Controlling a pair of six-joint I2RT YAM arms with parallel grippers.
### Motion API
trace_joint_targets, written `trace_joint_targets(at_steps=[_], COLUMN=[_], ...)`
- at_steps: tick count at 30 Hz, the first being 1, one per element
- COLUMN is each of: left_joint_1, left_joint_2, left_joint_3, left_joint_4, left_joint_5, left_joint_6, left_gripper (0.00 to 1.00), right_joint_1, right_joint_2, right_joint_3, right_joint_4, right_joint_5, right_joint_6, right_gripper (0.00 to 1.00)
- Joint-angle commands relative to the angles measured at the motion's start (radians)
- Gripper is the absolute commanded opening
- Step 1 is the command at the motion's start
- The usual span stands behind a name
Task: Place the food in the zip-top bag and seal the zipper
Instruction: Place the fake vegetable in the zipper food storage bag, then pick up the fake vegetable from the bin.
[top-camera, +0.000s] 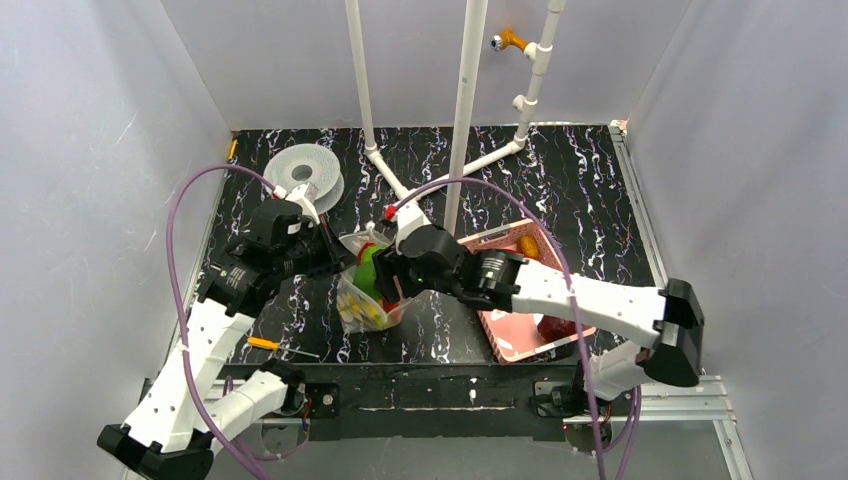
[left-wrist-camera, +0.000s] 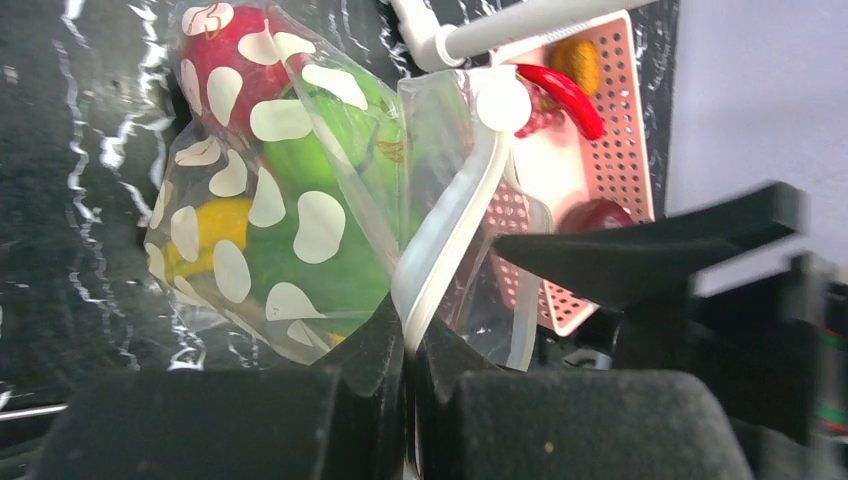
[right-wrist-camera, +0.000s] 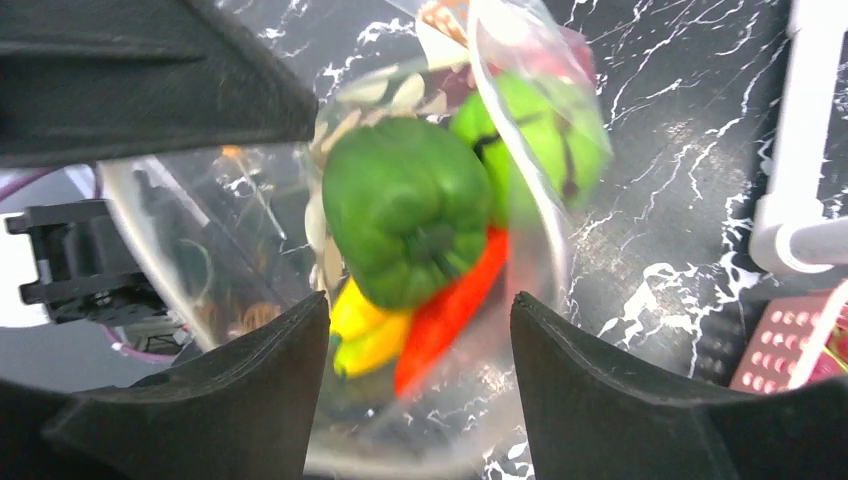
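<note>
The zip-top bag (top-camera: 362, 300), clear with white dots, stands open on the black table. My left gripper (left-wrist-camera: 410, 345) is shut on the zipper (left-wrist-camera: 455, 215) at the mouth edge and holds it up; it also shows in the top view (top-camera: 335, 250). Through the bag wall I see a red tomato (left-wrist-camera: 225, 60), green pieces (left-wrist-camera: 320, 255) and a yellow piece (left-wrist-camera: 215, 225). My right gripper (right-wrist-camera: 418, 305) is open right over the bag mouth. Below it lie a green pepper (right-wrist-camera: 405, 205), a yellow banana (right-wrist-camera: 370, 335) and a blurred red chilli (right-wrist-camera: 450, 310), inside the bag.
The pink slatted basket (top-camera: 510, 335) lies right of the bag, with a red chilli (left-wrist-camera: 560, 90), an orange piece (left-wrist-camera: 582, 62) and a red piece (left-wrist-camera: 595, 215) in it. A filament spool (top-camera: 305, 175) and white pipes (top-camera: 465, 110) stand behind. A screwdriver (top-camera: 265, 343) lies front left.
</note>
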Motion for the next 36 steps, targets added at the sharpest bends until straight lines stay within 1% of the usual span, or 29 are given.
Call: trace_joint_targets(at_steps=[1, 4, 7, 10, 13, 15, 18, 20, 21, 24, 26, 29, 31, 32, 34, 36], left_joint_1=[-0.001, -0.001, -0.001, -0.001, -0.001, -0.001, -0.001, -0.001, -0.001, -0.001, -0.001, -0.001, -0.001, -0.001, -0.001, -0.001], left_joint_2=[-0.022, -0.021, -0.006, 0.027, 0.052, 0.07, 0.096, 0.096, 0.093, 0.093, 0.091, 0.056, 0.033, 0.027, 0.025, 0.033], left_joint_3=[0.063, 0.057, 0.009, -0.041, -0.068, -0.062, -0.021, -0.018, -0.024, -0.064, -0.103, -0.186, -0.23, -0.239, -0.24, -0.24], left_joint_4=[-0.065, -0.051, -0.002, 0.027, 0.036, 0.041, 0.017, 0.029, 0.04, 0.094, 0.139, 0.231, 0.279, 0.289, 0.282, 0.264], left_joint_5=[-0.126, -0.122, -0.069, -0.043, -0.04, 0.0, 0.052, 0.044, 0.02, -0.017, -0.024, -0.008, 0.032, 0.047, 0.053, 0.012], left_joint_6=[0.077, 0.083, 0.067, 0.061, 0.086, 0.143, 0.273, 0.352, 0.375, 0.419, 0.421, 0.408, 0.409, 0.414, 0.434, 0.447], left_gripper=[0.0, 0.0, 0.0, 0.0, 0.0, 0.0, 0.0, 0.0, 0.0, 0.0, 0.0, 0.0, 0.0, 0.0, 0.0, 0.0], right_joint_1=[-0.005, -0.017, -0.054, -0.132, -0.236, -0.293, -0.385, -0.455, -0.49, -0.568, -0.612, -0.675, -0.697, -0.706, -0.723, -0.744], right_joint_2=[-0.151, -0.244, -0.33, -0.406, -0.459, -0.486, -0.529, -0.552, -0.557, -0.551, -0.536, -0.512, -0.496, -0.488, -0.472, -0.448], right_joint_3=[-0.018, -0.079, -0.153, -0.248, -0.319, -0.361, -0.435, -0.479, -0.495, -0.521, -0.52, -0.517, -0.515, -0.515, -0.518, -0.524], right_joint_4=[-0.049, -0.079, -0.104, -0.117, -0.185, -0.243, -0.294, -0.303, -0.3, -0.295, -0.301, -0.308, -0.31, -0.309, -0.296, -0.26], right_joint_5=[0.033, 0.09, 0.128, 0.113, 0.083, 0.103, 0.128, 0.117, 0.097, 0.071, 0.067, 0.014, -0.006, -0.009, -0.021, -0.049], right_joint_6=[0.004, 0.02, 0.046, 0.093, 0.144, 0.188, 0.239, 0.257, 0.255, 0.247, 0.246, 0.238, 0.232, 0.231, 0.229, 0.222], right_gripper=[0.73, 0.73, 0.72, 0.72, 0.72, 0.72, 0.71, 0.72, 0.75, 0.76, 0.76, 0.77, 0.77, 0.77, 0.82, 0.86])
